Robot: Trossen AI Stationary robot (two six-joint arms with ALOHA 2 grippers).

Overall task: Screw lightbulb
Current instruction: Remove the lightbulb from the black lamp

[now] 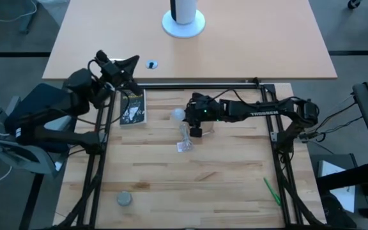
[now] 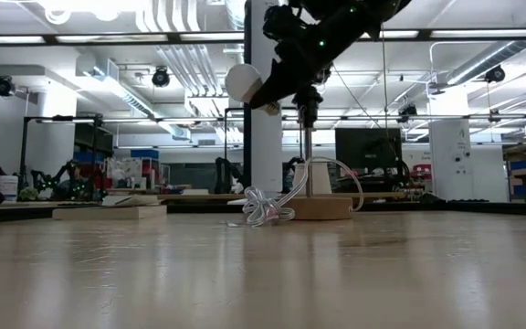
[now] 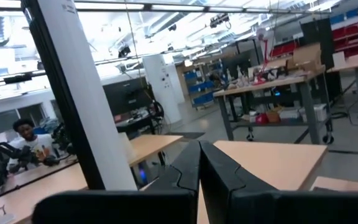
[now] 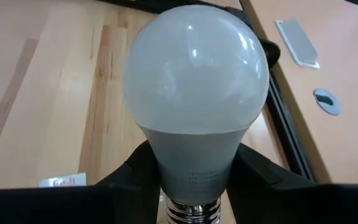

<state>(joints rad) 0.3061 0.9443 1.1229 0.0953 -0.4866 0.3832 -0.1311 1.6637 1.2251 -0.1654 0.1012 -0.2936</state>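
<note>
The right gripper [image 4: 191, 180] clamps the lightbulb [image 4: 194, 93] by its neck, holding it in the air above the table [image 1: 203, 185], globe pointing away from the arm. Just beside it stands the black socket [image 2: 307, 100] on its wooden disc [image 2: 322, 208]. Farther off, the left gripper [image 3: 199, 180] waits shut at the table's edge.

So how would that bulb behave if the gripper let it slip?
The bulb, held by its neck in the right gripper, has a round smooth globe, so it would probably roll. The glossy surface looks slippery. Held well above the table, it might crack if dropped.
</note>
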